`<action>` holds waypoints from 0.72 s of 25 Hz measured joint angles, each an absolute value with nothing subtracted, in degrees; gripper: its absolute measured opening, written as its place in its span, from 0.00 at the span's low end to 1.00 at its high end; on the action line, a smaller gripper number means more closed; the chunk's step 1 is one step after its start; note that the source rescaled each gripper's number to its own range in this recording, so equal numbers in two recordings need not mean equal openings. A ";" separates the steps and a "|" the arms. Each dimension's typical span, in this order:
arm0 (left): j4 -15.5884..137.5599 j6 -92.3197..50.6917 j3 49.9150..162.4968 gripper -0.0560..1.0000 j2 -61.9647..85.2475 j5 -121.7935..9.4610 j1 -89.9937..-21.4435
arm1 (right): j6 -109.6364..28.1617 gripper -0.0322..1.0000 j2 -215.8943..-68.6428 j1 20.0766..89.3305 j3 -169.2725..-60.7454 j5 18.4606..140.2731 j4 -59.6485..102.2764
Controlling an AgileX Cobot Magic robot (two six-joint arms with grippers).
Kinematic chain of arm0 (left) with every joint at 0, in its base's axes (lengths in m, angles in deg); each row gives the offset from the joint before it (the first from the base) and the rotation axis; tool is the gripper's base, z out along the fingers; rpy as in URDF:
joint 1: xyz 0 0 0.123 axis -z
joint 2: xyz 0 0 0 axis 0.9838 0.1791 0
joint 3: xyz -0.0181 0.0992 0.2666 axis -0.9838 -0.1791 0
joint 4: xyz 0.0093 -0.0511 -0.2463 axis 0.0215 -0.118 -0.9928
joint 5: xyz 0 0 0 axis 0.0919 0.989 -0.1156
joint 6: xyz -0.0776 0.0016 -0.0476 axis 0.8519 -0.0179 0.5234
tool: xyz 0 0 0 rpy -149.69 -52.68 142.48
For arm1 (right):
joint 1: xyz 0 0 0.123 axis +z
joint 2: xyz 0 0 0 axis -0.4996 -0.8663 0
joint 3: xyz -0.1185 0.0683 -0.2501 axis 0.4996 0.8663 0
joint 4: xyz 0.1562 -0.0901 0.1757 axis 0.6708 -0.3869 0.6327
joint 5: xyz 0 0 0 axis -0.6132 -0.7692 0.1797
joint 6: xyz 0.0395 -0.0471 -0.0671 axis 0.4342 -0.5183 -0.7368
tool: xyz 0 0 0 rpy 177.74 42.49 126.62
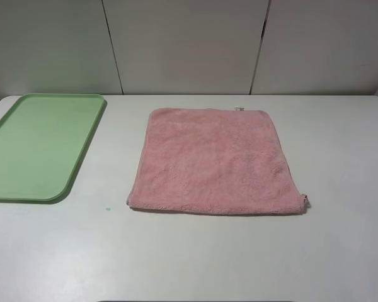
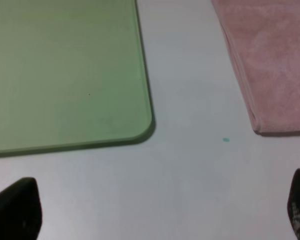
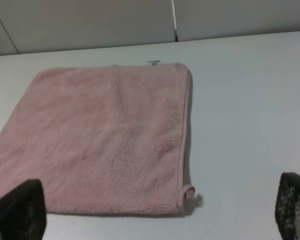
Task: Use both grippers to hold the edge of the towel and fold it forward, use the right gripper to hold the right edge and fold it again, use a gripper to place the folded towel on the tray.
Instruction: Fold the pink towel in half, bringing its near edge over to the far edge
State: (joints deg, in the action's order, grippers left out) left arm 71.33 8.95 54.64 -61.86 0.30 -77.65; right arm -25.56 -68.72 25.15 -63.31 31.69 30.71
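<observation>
The salmon-pink towel (image 1: 215, 160) lies flat and unfolded in the middle of the white table, with a small white tag (image 1: 239, 108) on its far hem. Its near edge (image 1: 214, 208) runs parallel to the front side. The light green tray (image 1: 41, 145) rests at the left. Neither arm shows in the high view. In the left wrist view the left gripper (image 2: 160, 212) is open over bare table, between the tray's near corner (image 2: 140, 127) and the towel's corner (image 2: 270, 122). In the right wrist view the right gripper (image 3: 160, 215) is open, hovering off the towel's (image 3: 105, 140) near right corner.
Pale wall panels (image 1: 189, 44) close off the back of the table (image 1: 340, 251). A tiny green speck (image 1: 107, 209) lies on the table between the tray and the towel.
</observation>
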 joint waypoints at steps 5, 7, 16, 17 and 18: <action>71.10 8.95 54.64 0.99 -61.86 0.30 -76.59 | -26.59 1.00 -68.72 25.15 -63.31 31.69 31.50; 70.39 8.95 54.64 0.99 -61.86 0.30 -75.66 | -27.65 1.00 -68.72 25.24 -63.31 31.69 32.29; 70.18 8.01 55.65 0.99 -52.11 2.25 -70.75 | -30.08 1.00 -77.63 30.74 -63.36 30.83 33.68; 70.24 7.56 55.65 0.99 -50.84 2.44 -69.91 | -30.93 1.00 -78.93 31.15 -63.36 30.83 33.68; 70.24 7.12 55.65 0.99 -49.38 2.57 -69.14 | -31.86 1.00 -80.46 31.34 -63.50 30.76 33.68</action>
State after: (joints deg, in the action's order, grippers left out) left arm 70.24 7.12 55.65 -49.38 2.57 -69.14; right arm -31.86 -80.46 31.34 -63.50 30.76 33.68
